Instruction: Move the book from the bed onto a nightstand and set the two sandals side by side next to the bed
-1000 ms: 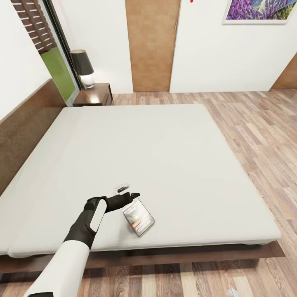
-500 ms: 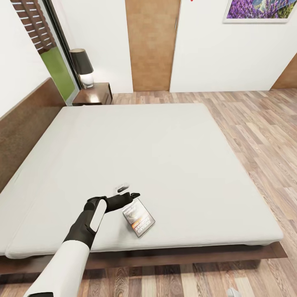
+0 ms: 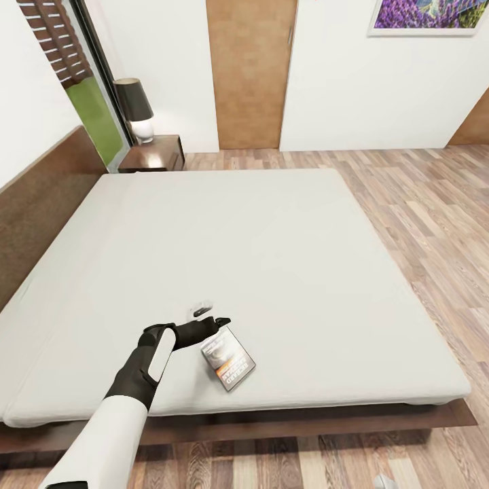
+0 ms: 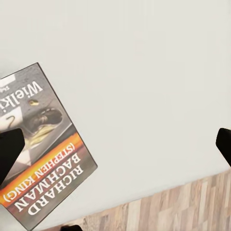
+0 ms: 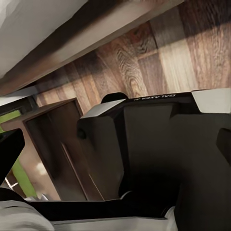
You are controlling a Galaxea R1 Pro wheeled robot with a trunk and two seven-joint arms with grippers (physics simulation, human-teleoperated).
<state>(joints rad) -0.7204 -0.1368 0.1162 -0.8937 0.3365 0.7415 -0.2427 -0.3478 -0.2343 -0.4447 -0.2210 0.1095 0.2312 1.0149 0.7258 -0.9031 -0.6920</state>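
Head view: my left arm reaches out from the near edge of the bed (image 3: 285, 258), and the left gripper (image 3: 209, 314) hangs over the white mattress, just beside the top corner of the book (image 3: 229, 358). The fingers are spread wide apart w/ nothing between them. The book lies flat close to the near side edge of the mattress, cover up, orange-and-black band toward me, turned at an angle.

Left wrist cam: same book (image 4: 41, 154) flat on the mattress, title text readable, one dark fingertip (image 4: 9, 153) over its edge, the other fingertip well apart at the far side of the frame. Can't tell if that first tip touches the cover or sits just above it. Wood floor (image 4: 183, 204) past the mattress edge.

Right wrist cam: right gripper fingertips are dark shapes at the frame's sides, far apart, w/ robot body parts and the bed frame beyond.

Farther off in head view: nightstand (image 3: 155, 153) at the headboard (image 3: 37, 204) corner, black-shaded lamp (image 3: 136, 109) on it. Behind, a wood door (image 3: 250, 71) and a purple picture (image 3: 428, 15) on the white wall.
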